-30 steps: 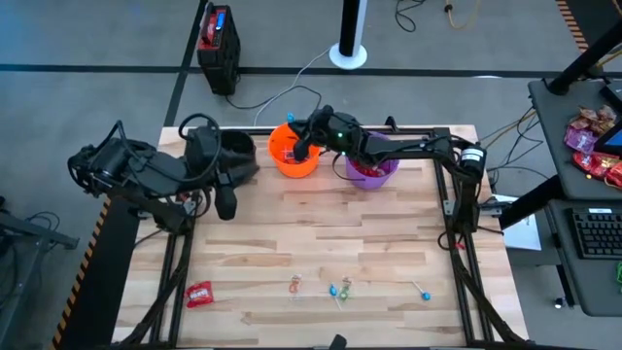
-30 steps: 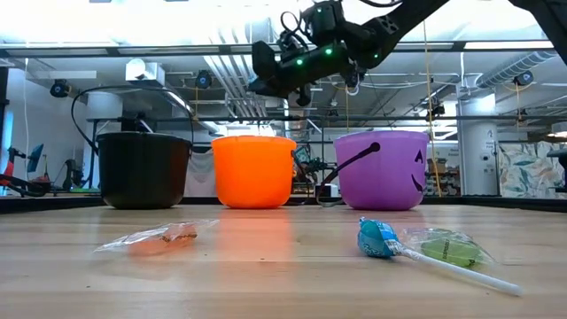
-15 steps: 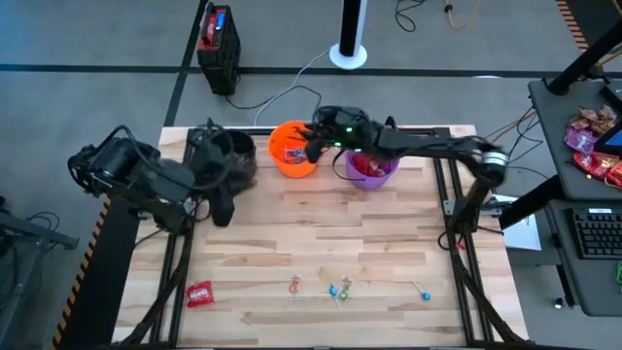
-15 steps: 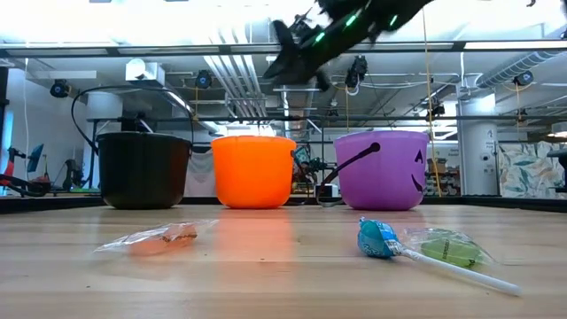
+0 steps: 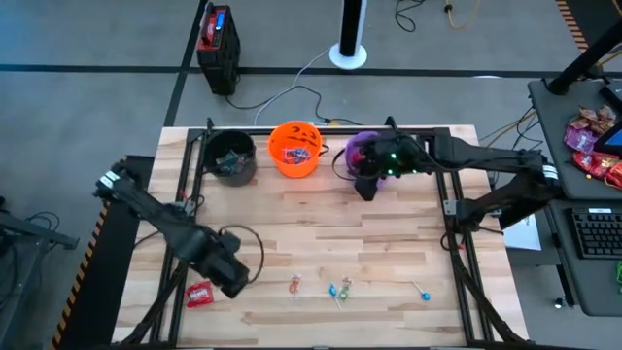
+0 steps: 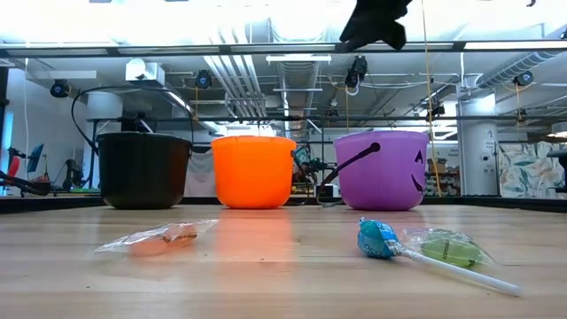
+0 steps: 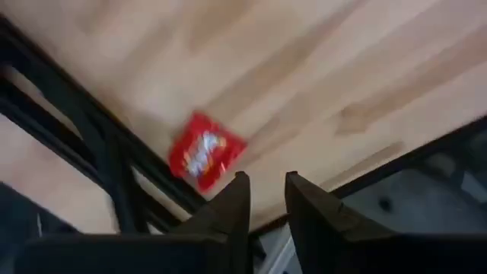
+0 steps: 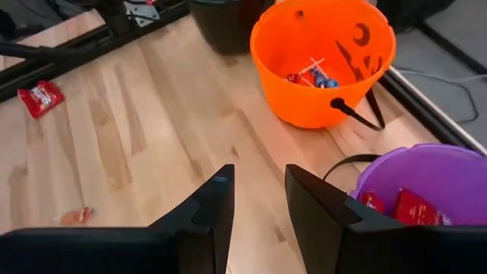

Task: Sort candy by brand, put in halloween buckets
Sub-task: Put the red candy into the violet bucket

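Note:
Three halloween buckets stand along the table's far edge: black (image 5: 231,156), orange (image 5: 294,146) and purple (image 5: 362,154). The orange one (image 8: 323,61) holds small sweets, and red packets (image 8: 411,205) lie in the purple one. A flat red packet (image 5: 199,294) lies near the table's front left corner. My left gripper (image 7: 265,183) hangs above the table just right of it, pointing down, open by a narrow gap, with nothing between its fingers. My right gripper (image 5: 366,187) hovers high by the purple bucket's near side, open and holding nothing. Loose lollipops (image 5: 335,290) lie near the front edge.
A lone lollipop (image 5: 423,292) and an orange-wrapped sweet (image 5: 294,285) lie near the front edge. In the low view a blue lollipop (image 6: 379,237) lies beside a green sweet (image 6: 447,246). Black frame rails (image 5: 180,243) run along the table's sides. Bare wood fills the middle.
My left arm has swung from beside the black bucket toward the near edge and down, tipping its gripper to point downward beside the red packet. My right gripper has drawn back from over the orange bucket toward the table's right, ending by the purple bucket.

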Motion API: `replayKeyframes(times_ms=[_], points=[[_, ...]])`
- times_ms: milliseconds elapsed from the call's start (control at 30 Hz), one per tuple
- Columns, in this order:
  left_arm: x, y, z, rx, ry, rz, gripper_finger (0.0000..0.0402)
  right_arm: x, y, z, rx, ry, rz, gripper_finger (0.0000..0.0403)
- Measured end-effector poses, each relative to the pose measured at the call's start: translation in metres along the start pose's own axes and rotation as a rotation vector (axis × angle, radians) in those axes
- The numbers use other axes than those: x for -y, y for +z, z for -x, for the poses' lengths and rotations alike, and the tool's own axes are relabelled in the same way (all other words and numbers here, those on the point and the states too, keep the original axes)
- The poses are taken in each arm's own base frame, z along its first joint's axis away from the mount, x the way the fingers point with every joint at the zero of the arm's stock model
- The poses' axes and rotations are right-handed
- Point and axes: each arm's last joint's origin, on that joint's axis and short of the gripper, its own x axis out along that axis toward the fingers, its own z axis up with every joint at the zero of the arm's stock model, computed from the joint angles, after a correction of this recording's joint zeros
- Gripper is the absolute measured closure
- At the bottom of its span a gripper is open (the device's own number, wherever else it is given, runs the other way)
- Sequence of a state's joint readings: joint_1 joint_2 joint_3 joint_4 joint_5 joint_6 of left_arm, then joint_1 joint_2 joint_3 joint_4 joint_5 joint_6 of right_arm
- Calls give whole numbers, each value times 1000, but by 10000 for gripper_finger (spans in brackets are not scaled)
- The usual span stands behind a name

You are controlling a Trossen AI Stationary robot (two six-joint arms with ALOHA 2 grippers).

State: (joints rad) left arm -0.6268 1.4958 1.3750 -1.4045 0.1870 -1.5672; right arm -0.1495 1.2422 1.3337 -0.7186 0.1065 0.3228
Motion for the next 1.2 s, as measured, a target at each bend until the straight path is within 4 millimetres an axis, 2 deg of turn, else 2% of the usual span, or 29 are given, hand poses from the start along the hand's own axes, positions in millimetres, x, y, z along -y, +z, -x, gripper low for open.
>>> replayKeyframes(times_ms=[100,200,367,567,700,800,1000,1200], points=[[5,2,-50,-151,22,20,355,-4,-7,2,1,-7,22,293],[-1,5,-93,-284,89,58,372,-4,-12,-3,-25,-9,44,290],[-16,12,-129,-297,229,100,365,-8,-20,-14,-70,3,82,282],[-20,14,-150,-339,245,4,297,-9,-27,-25,-125,36,91,275],[-18,14,-155,-308,252,-53,236,-10,-31,-26,-136,42,107,273],[-17,15,-159,-305,244,-82,207,-11,-31,-26,-136,45,124,275],[-16,16,-174,-317,190,-101,202,-13,-31,-26,-136,50,141,281],[-20,12,-176,-368,206,-113,215,-14,-32,-26,-134,54,145,279]])
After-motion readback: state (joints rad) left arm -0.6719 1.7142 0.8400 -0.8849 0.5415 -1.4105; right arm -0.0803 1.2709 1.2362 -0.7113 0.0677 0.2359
